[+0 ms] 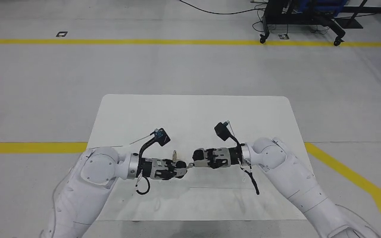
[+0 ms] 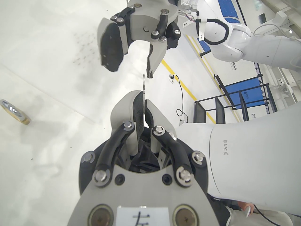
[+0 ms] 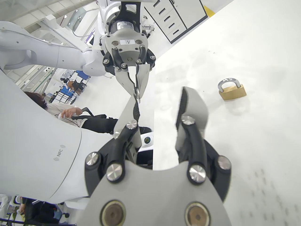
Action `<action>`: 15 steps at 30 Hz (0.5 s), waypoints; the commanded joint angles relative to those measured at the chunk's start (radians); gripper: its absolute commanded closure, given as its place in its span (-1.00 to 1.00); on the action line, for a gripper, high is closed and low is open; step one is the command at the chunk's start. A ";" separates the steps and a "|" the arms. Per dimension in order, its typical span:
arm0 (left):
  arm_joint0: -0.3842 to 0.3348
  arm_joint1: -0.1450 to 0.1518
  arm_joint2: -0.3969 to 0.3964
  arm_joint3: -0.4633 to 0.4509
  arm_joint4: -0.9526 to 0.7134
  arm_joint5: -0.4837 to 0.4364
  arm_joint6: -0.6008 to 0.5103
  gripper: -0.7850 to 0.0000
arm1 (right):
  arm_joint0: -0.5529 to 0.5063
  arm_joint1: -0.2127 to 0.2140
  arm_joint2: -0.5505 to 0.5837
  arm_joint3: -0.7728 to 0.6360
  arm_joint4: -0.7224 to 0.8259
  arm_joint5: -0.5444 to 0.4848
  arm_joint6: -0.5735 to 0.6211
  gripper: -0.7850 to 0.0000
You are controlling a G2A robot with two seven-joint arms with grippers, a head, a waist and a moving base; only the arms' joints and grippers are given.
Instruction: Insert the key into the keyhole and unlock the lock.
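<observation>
Handover is seemingly taking place: left gripper [image 2: 144,104] is pinching the key [image 2: 143,90], right gripper [image 3: 161,97] is gaping wide at its tip, needing square closure; lock [image 3: 231,90] is lying near the key.

The left gripper [image 1: 183,168] and right gripper [image 1: 192,162] meet tip to tip over the near middle of the table [image 1: 196,113], the left gripper on the left. The key [image 2: 143,88] sits between the left gripper's fingers, its end just beside one right-gripper finger. The lock [image 1: 176,154] lies on the table, just on the far side of the left gripper's tip.
</observation>
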 commanded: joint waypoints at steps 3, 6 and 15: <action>-0.012 0.002 0.020 0.012 0.028 0.004 0.015 1.00 | 0.020 0.001 -0.034 0.005 0.026 -0.003 -0.003 0.15; -0.022 0.003 0.029 0.021 0.030 0.004 0.025 1.00 | 0.035 0.006 -0.053 0.009 0.034 -0.003 -0.004 0.13; -0.047 0.008 0.055 0.039 0.034 0.010 0.036 1.00 | 0.069 0.020 -0.097 0.019 0.045 -0.015 -0.015 0.55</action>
